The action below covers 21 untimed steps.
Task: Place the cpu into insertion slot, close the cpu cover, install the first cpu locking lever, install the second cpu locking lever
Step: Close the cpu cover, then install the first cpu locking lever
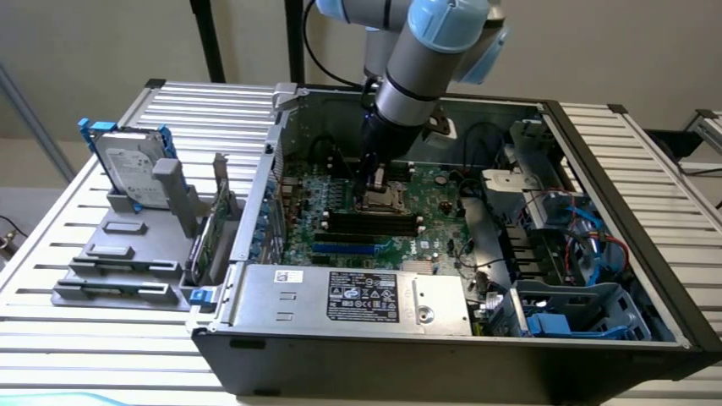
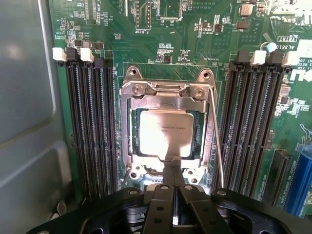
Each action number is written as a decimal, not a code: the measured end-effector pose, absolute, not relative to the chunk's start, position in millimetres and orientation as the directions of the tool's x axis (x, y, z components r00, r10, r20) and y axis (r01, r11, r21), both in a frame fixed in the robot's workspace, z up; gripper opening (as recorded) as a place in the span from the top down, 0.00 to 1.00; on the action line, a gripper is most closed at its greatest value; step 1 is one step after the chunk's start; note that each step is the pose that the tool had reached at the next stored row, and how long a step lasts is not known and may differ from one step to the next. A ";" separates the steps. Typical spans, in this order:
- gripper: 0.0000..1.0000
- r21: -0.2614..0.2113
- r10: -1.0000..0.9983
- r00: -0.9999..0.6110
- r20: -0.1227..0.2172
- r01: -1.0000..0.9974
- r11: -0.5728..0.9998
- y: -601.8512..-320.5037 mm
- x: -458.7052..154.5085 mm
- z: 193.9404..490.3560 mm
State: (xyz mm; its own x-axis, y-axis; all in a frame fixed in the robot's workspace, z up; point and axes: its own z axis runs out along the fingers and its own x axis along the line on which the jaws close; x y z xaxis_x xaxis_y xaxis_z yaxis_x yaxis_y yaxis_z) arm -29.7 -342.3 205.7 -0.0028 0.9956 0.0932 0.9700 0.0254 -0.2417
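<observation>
**Exterior view**
1. Computer case (image 1: 451, 372), open on a slatted table (image 1: 68, 321). You look down onto its green motherboard (image 1: 434, 190).
2. Arm (image 1: 423, 68), reaching down into the case. Its gripper (image 1: 368, 190) sits at the insertion slot (image 1: 384, 201), near the middle of the board and just beside the black memory slots (image 1: 367, 224).
3. Power supply (image 1: 350, 292), along the near edge of the case.
4. Hard drive (image 1: 127, 165), standing in a blue-edged holder at the exterior view's left, well apart from the motherboard.

**Wrist view**
1. Gripper (image 2: 173, 169). You see the jaws pressed together with nothing between them, and the tips meet the edge of the cpu cover (image 2: 127, 131).
2. Cpu (image 2: 165, 132), lying flat in the insertion slot (image 2: 199, 131). Its pale face shows through the cover's window.
3. Cpu cover, lowered flat over the slot and framing the chip.
4. Locking lever (image 2: 215, 136), a thin rod running along one side of the cover. You cannot tell whether it is latched.
5. Memory slots, flanking the socket on both sides.
</observation>
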 end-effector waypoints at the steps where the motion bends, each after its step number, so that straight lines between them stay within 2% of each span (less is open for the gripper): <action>1: 0.89 -0.243 0.996 -0.003 0.093 0.970 0.025 -342.5 -29.9 207.1; 21: 0.89 -0.249 0.996 -0.002 0.093 0.968 0.025 -349.2 -59.9 215.8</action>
State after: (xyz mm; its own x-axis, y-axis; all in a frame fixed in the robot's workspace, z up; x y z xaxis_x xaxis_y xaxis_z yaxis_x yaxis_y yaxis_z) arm -59.9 -349.2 215.8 -0.0023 0.9957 0.0930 0.9683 0.0254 -0.2486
